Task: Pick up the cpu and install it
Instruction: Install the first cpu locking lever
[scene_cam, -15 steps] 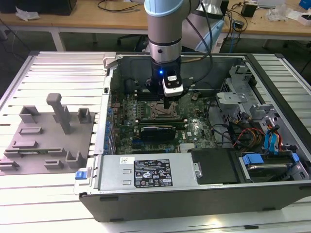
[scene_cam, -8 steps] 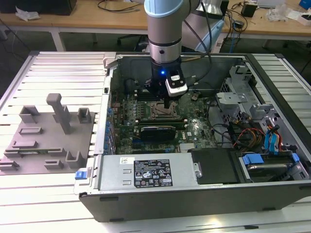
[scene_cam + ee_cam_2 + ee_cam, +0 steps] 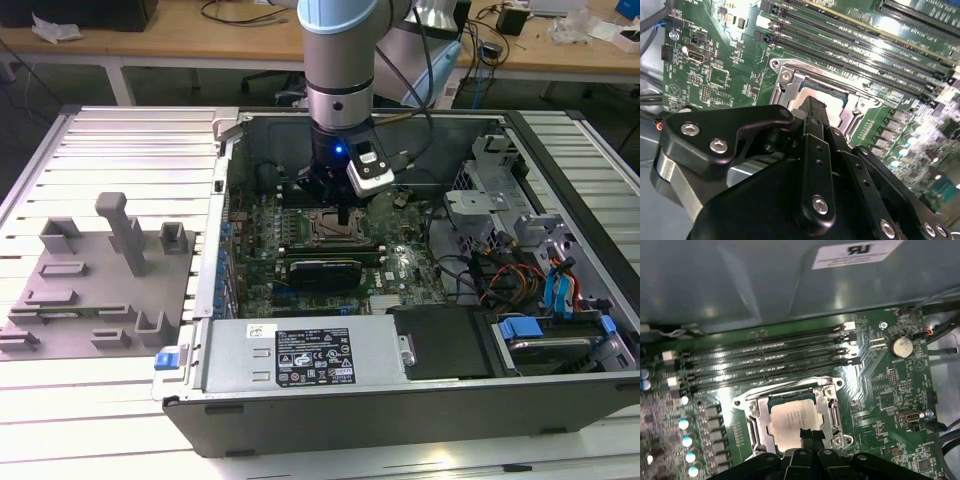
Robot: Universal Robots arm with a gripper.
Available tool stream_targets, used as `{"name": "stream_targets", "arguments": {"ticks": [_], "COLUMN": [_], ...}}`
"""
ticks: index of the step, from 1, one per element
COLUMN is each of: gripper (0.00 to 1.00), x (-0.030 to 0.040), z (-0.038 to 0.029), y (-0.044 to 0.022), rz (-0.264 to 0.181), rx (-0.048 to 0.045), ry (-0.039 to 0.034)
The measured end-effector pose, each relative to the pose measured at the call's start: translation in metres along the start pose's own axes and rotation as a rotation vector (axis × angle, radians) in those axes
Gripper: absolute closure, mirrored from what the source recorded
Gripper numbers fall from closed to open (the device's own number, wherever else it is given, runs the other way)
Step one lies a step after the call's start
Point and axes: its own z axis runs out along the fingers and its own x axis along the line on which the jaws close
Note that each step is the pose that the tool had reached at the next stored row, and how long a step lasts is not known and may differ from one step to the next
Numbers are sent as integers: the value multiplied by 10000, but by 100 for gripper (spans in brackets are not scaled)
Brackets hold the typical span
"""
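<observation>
In the exterior view, my arm (image 3: pixel 338 60) comes straight down into the open computer case (image 3: pixel 400 400), which lies on its side on a slatted metal worktop (image 3: pixel 120 410). My hand (image 3: pixel 342 213) hangs low over the socket (image 3: pixel 332 232) in the middle of the green board (image 3: pixel 400 265). On the worktop, toward the exterior view's left of the case, sits a grey tray (image 3: pixel 95 290) with blocks and posts. A silver power box (image 3: pixel 300 355) lies along the near wall of the case, and a bundle of coloured cables (image 3: pixel 520 275) sits toward the exterior view's right.

In the second wrist view, my black fingers (image 3: pixel 815 130) are pressed together into one narrow tip, and they hold nothing. The tip stands right over the cpu (image 3: pixel 826 92), which lies flat inside the metal socket frame (image 3: pixel 785 75). I cannot tell whether the tip touches the chip or rides just above it. Long dark memory slots (image 3: pixel 860 50) run beside the frame.

In the first wrist view, the cpu (image 3: pixel 792 420) sits square in the socket frame (image 3: pixel 752 417), pale silver top up. My fingertips (image 3: pixel 810 435) meet at its near edge. Four memory slots (image 3: pixel 770 360) run parallel just beyond the socket, and a round coin battery (image 3: pixel 901 346) sits off to one side.
</observation>
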Motion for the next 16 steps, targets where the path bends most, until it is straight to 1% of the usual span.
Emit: {"name": "stream_targets", "arguments": {"ticks": [2, 3, 4, 5, 6, 11, 12, 14, 15, 16], "gripper": [89, 89, 89, 89, 89, 89, 89, 89, 89, 89], "x": [0, 0, 0, -1, 0, 0, -2, -18, -20, -20], "z": [0, 0, 0, 0, 0, -1, -14, -147, -163, -164], "y": [1, 0, 0, 0, 0, 0, 0, -3, -3, -3], "rz": [-152, -213, -257, -276, -289, -332, -333, -332, -332, -332], "rx": [-23, -13, 145, 198, 227, 232, 234, 228, 226, 224], "ry": [-1, 1, 35, 49, 51, 49, 51, 56, 57, 56]}}
